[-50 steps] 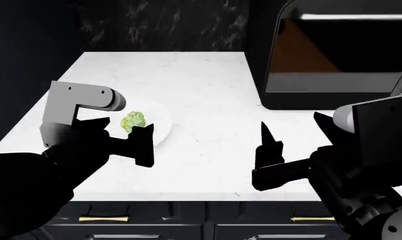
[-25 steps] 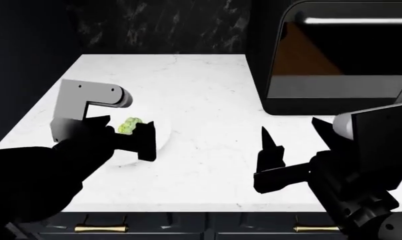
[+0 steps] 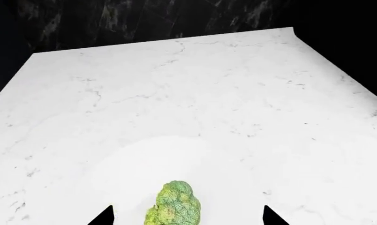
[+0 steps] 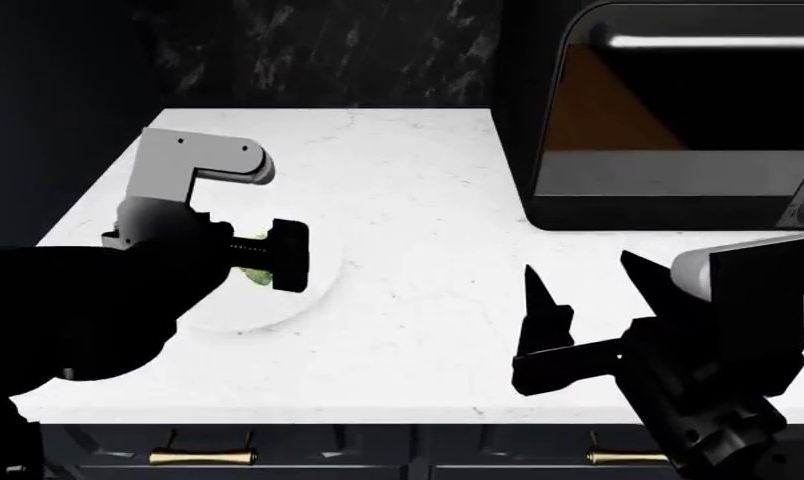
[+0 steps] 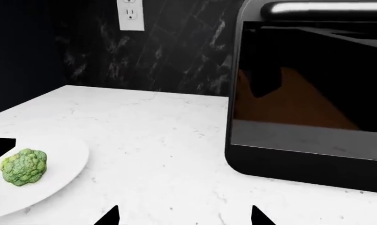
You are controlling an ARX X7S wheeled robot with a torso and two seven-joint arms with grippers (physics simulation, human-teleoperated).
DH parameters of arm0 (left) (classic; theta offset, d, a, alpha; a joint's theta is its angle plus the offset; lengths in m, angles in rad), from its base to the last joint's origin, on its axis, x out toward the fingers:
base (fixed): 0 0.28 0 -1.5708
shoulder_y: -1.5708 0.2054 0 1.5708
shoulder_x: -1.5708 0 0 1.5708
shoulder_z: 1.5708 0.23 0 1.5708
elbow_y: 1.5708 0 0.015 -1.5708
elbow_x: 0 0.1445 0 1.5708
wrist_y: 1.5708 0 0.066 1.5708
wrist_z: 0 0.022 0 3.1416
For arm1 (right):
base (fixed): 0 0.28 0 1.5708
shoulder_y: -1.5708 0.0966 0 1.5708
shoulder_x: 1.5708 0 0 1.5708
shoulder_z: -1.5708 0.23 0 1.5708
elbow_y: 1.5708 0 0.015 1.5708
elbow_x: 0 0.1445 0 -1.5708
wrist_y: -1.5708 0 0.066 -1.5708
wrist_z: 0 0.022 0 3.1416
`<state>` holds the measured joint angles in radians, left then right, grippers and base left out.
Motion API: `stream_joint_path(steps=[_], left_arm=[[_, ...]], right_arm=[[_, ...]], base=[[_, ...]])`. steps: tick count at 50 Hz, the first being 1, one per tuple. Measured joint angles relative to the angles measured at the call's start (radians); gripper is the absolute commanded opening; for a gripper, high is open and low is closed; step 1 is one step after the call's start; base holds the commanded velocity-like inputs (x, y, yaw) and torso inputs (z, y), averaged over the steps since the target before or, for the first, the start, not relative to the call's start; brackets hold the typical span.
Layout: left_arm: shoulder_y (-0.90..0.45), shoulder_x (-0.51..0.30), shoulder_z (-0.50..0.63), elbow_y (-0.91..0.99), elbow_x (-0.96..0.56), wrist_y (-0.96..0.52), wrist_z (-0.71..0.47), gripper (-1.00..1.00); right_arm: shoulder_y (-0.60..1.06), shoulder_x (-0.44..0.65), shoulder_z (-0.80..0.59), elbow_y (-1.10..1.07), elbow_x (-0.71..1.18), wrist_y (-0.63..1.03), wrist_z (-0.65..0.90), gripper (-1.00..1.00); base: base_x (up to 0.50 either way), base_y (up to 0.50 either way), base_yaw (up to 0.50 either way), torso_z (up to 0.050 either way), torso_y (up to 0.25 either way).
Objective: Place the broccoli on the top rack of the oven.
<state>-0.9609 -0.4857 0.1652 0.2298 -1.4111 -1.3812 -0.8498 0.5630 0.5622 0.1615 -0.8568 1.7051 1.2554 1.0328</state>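
Broccoli point(image 5: 24, 167) lies on my white plate point(image 5: 63, 159), which sits on the marble counter point(image 4: 416, 210) at about 9 o'clock in the head view. Going by size: the counter fills most of that view, running back to a dark veined wall point(image 5: 169, 47). At 1 to 2 o'clock stands a black box point(image 4: 682, 120) with a glass door and a silvery handle point(image 5: 326, 8) across its top; I cannot see any rack behind the glass. My left arm point(image 4: 95, 300) reaches over the plate, and my left gripper point(image 3: 187, 218) is spread wide, a fingertip point(image 3: 104, 216) on either side of the broccoli and clear of it, nothing gripped. My right gripper point(image 4: 582, 310) hangs at about 5 o'clock over bare counter, well apart from the plate, also spread wide and empty. Below the counter edge are brass drawer pulls point(image 4: 202, 457).
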Motion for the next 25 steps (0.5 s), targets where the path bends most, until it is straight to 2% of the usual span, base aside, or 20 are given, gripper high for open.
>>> stream_joint_path(steps=[25], left_arm=[[0.004,0.008,0.076,-0.11,0.073,0.04,0.036,1.0]], right_arm=[[-0.025,0.001,-0.003,-0.008,-0.059,-0.006,-0.06,1.0]], base=[[0.0,0.0,0.0,0.0,0.0]])
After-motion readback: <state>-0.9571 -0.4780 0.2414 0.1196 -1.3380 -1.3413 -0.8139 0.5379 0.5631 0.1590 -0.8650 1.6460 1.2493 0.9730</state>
